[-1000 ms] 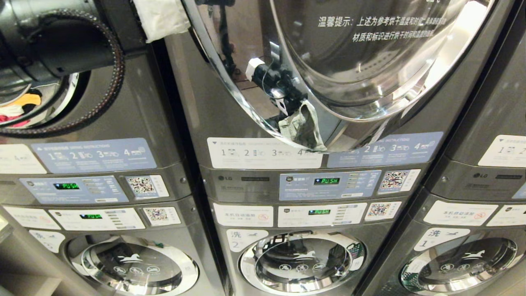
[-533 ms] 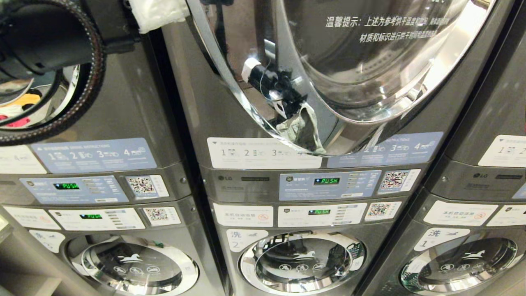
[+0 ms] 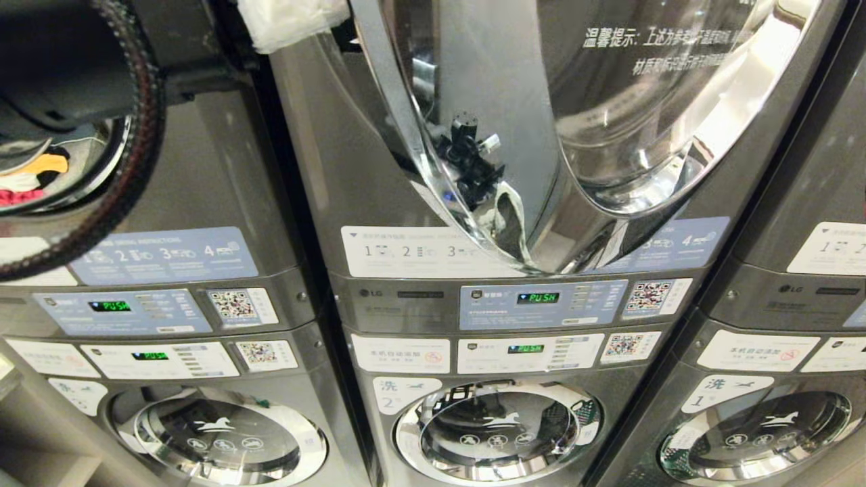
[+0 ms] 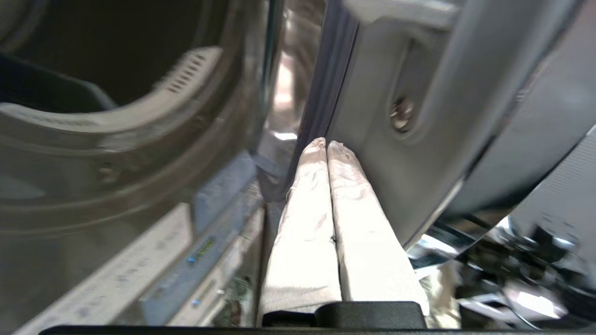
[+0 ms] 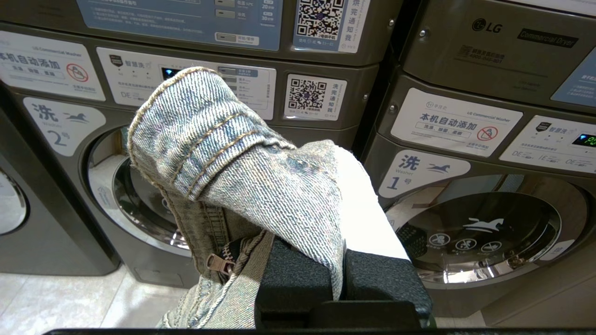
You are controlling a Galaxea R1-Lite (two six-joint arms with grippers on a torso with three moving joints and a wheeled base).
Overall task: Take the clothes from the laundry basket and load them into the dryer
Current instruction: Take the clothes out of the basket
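While the left gripper (image 4: 326, 145) had its white-wrapped fingers (image 4: 305, 223) pressed together with nothing between them, their tips lay against the inner edge of the dryer door (image 3: 541, 122), which stood partly open. The right gripper (image 5: 342, 274) was clamped on a piece of faded denim clothing (image 5: 242, 172), low in front of the washers (image 5: 470, 232). The laundry basket was in no view.

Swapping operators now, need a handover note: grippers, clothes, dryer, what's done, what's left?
Left gripper: fingers shut, empty, tips against the inner side of the middle dryer door.
Right gripper: shut on a denim garment, low in front of the washers.
Laundry basket: not in view.
Done: denim picked up, door partly open.
Left: probably open the door fully, then load the denim.
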